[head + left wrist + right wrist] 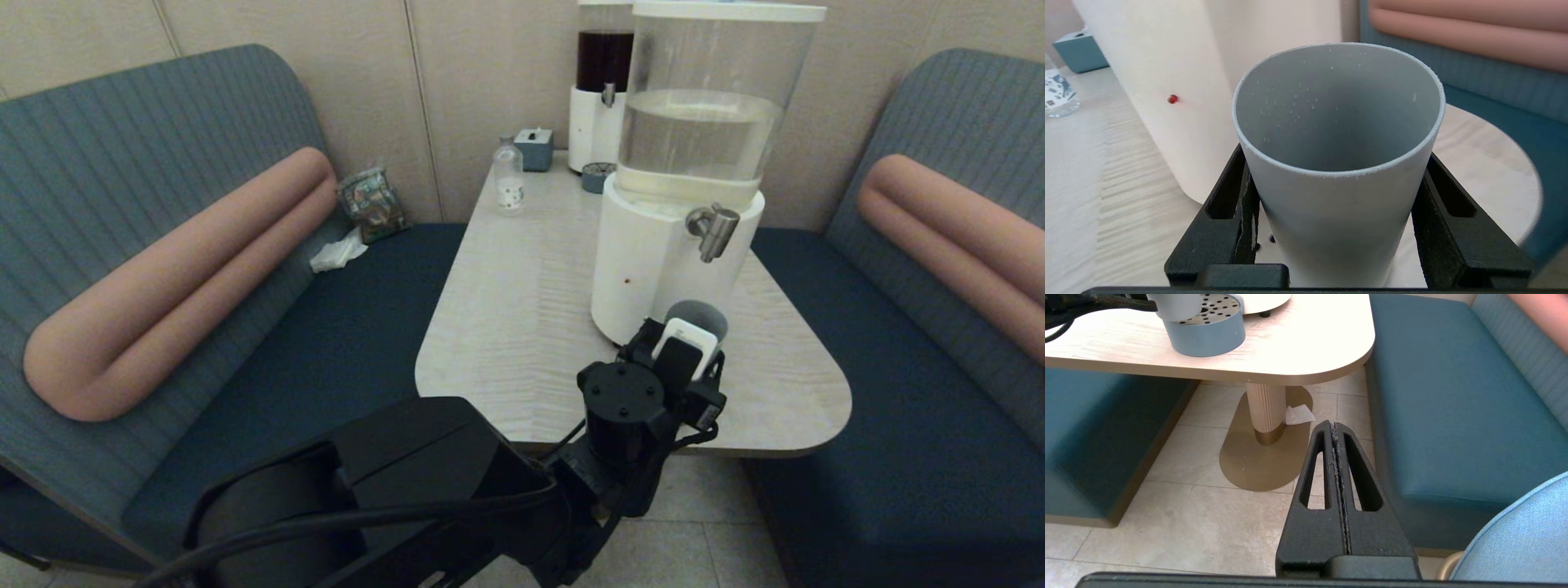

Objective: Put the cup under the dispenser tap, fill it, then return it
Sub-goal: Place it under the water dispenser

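Your left gripper (1337, 212) has the cup (1337, 163) squarely between its two black fingers (1224, 220), one pad pressed on each flank of the tumbler just below the rim, so the grip is a firm pinch on the cup wall. In the head view the cup (696, 314) sits upright at the front of the white base of the big dispenser (653, 261), at about 6 o'clock from the dispenser tap (714, 233), which hangs above it and slightly toward 1 o'clock. The right wrist view shows the cup's lower end over a squat grey-blue tray (1208, 328) with a perforated top; you cannot tell whether it touches it.

The cup is matte grey-blue, smooth, handleless and slightly tapered, with a thin round rim and small droplets speckling the inner wall. The tap is a short brushed-metal cylinder. The tank above is clear, holding water; its base is glossy white with a small red dot. The table (522, 327) has a pale wood-grain top with rounded corners.

Your right gripper (1336, 428) hangs low off the table's near edge over the tiled floor, fingers pressed together, holding nothing.
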{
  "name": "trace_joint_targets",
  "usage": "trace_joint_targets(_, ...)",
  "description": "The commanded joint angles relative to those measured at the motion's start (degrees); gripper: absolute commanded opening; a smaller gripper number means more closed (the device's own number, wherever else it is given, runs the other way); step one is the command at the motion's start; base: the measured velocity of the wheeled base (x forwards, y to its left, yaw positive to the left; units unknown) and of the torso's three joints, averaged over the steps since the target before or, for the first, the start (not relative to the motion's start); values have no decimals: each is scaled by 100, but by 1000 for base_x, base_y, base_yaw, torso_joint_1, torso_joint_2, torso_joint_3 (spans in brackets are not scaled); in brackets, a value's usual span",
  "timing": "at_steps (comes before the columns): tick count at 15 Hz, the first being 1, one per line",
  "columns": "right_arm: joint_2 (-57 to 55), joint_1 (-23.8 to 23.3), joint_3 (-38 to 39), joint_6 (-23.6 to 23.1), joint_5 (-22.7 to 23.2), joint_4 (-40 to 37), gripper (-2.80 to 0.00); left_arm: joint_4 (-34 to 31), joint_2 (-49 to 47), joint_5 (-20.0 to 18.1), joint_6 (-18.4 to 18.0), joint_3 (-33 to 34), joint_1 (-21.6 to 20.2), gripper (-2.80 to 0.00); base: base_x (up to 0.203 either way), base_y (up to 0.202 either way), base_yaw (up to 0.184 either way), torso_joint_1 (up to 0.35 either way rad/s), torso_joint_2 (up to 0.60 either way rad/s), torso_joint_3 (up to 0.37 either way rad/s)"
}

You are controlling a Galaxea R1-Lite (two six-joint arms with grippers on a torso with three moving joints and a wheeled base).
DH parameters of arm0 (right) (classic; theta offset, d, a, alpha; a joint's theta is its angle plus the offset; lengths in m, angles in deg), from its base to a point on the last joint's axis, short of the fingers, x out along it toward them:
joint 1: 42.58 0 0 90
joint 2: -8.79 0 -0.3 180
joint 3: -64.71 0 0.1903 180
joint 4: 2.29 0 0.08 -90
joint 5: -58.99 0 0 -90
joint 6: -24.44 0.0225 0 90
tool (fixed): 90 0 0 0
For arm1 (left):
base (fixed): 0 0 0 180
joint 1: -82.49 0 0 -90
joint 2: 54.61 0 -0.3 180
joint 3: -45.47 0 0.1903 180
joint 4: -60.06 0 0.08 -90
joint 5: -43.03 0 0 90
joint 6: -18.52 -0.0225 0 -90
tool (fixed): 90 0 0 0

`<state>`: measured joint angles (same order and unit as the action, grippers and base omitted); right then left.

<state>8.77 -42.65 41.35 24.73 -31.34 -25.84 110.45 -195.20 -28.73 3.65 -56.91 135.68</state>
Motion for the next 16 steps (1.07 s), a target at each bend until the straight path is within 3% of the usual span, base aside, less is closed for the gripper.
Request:
trace_joint_targets(1, -6, 7, 0, 4, -2, 1, -280, 35, -63, 5, -7, -68, -60, -280, 0, 0, 0, 0, 0, 0)
trace_joint_targets(16, -6, -1, 0, 3, -2, 1, -280, -313, -364, -75, -14, -810, -239, -280, 0, 0, 0, 0, 0, 0)
